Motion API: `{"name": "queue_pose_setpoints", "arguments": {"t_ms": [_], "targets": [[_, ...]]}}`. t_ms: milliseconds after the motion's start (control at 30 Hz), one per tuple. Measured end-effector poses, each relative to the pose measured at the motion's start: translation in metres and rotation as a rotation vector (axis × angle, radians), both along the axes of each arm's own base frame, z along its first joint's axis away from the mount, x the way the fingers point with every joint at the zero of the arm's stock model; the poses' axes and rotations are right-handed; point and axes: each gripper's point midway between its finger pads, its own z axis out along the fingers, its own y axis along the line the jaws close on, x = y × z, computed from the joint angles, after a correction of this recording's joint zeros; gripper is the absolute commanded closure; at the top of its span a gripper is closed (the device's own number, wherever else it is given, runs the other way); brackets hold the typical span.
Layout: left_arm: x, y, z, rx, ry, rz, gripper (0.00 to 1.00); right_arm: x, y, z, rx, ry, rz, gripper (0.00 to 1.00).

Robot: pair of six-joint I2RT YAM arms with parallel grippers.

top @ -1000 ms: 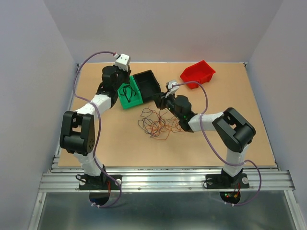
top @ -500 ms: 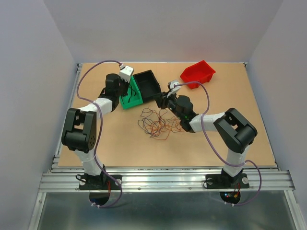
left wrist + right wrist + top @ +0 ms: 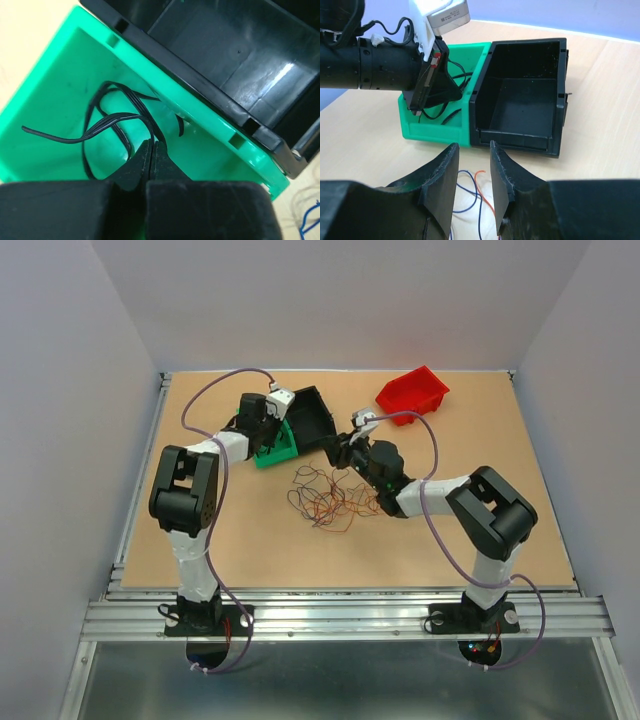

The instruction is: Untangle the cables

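Two black-and-white jointed arms, each trailing a looping lavender cord.

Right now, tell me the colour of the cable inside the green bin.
Black. The cable in the green bin shows best in the left wrist view.

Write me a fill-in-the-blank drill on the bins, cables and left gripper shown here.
1. The bin holding the black cable is ___.
2. Pressed against its side stands a neighbouring bin coloured ___.
3. The left gripper has its jaws ___, not open.
4. The loose tangle of cables lies on the ___.
Missing words: green; black; shut; table.
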Motion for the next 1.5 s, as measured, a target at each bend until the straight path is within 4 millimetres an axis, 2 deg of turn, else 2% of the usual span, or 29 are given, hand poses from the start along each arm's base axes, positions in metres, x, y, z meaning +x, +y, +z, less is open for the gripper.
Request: {"name": "queue_pose_setpoints", "arguments": {"t_ms": [100, 167, 200, 333, 367, 400, 500, 600, 700, 800, 867, 900, 1033, 1100, 1133, 1200, 1333, 1400, 1500], "targets": [[-0.004, 0.003, -0.011, 0.016, 0.041, 0.01, 0.8, -0.005, -0.007, -0.003, 0.01, 0.022, -0.003, 0.64], [-0.005, 0.004, -0.012, 0.018, 0.048, 0.016, 0.71, -0.009, -0.015, -0.004, 0.015, 0.039, -0.012, 0.64], [-0.005, 0.004, -0.011, 0.018, 0.047, 0.019, 0.63, -0.01, -0.02, -0.002, 0.018, 0.049, -0.021, 0.63], [-0.01, 0.007, -0.003, 0.016, 0.034, 0.028, 0.5, -0.015, -0.034, 0.02, 0.022, 0.068, -0.057, 0.58], [-0.012, 0.007, 0.002, 0.012, 0.026, 0.03, 0.45, -0.018, -0.037, 0.022, 0.011, 0.088, -0.062, 0.55], [-0.014, 0.008, 0.01, 0.008, 0.013, 0.03, 0.43, -0.019, -0.038, 0.022, -0.006, 0.111, -0.065, 0.46], [-0.015, 0.008, 0.039, -0.007, -0.044, 0.031, 0.38, -0.019, -0.037, 0.013, -0.08, 0.209, -0.064, 0.4], [-0.016, 0.008, 0.075, -0.027, -0.115, 0.03, 0.34, -0.026, -0.04, -0.006, -0.166, 0.314, -0.058, 0.33], [-0.02, 0.005, 0.102, -0.038, -0.169, 0.024, 0.32, -0.041, -0.052, -0.036, -0.253, 0.421, -0.062, 0.3], [-0.032, -0.007, 0.119, -0.027, -0.204, -0.004, 0.3, -0.055, -0.062, -0.051, -0.304, 0.483, -0.064, 0.3], [-0.051, -0.036, 0.123, -0.011, -0.218, -0.081, 0.28, -0.059, -0.066, -0.054, -0.318, 0.507, -0.073, 0.3], [-0.059, -0.048, 0.123, -0.006, -0.216, -0.115, 0.27, -0.061, -0.071, -0.056, -0.327, 0.522, -0.089, 0.3], [-0.113, -0.122, 0.103, 0.026, -0.182, -0.341, 0.27, -0.067, -0.096, -0.062, -0.368, 0.575, -0.203, 0.3], [-0.135, -0.15, 0.092, 0.029, -0.152, -0.441, 0.27, -0.071, -0.108, -0.06, -0.386, 0.584, -0.251, 0.28], [-0.141, -0.157, 0.089, 0.026, -0.143, -0.467, 0.27, -0.072, -0.113, -0.058, -0.389, 0.581, -0.266, 0.28], [-0.146, -0.164, 0.082, 0.017, -0.121, -0.5, 0.28, -0.075, -0.122, -0.053, -0.393, 0.572, -0.3, 0.26], [-0.147, -0.166, 0.063, -0.002, -0.086, -0.518, 0.28, -0.073, -0.137, -0.053, -0.41, 0.569, -0.368, 0.27], [-0.148, -0.163, 0.052, 0.0, -0.074, -0.512, 0.28, -0.071, -0.142, -0.056, -0.421, 0.576, -0.389, 0.3], [-0.154, -0.158, 0.036, 0.009, -0.05, -0.51, 0.28, -0.065, -0.156, -0.074, -0.449, 0.615, -0.43, 0.36]]}}
